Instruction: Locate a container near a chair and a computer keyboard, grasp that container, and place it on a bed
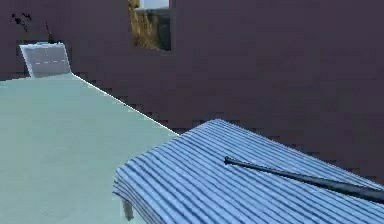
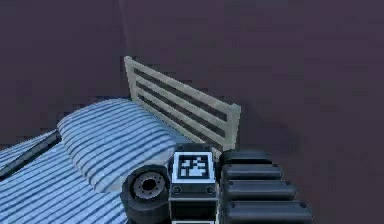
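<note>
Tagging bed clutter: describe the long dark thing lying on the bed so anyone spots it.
Forward view: find the blue-and-white striped bed against the dark purple wall. Across its top lies a long, thin black bat-shaped stick. Against the pale stripes it alone is dark and narrow.

Dark purple walls (image 1: pixel 280 70), pale green floor (image 1: pixel 50 150), small framed picture (image 1: pixel 150 25), white furniture (image 1: pixel 47 60) in far corner.

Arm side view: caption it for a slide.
Robot arm at a striped bed, pillow against a slatted headboard, dark wall behind.
</note>
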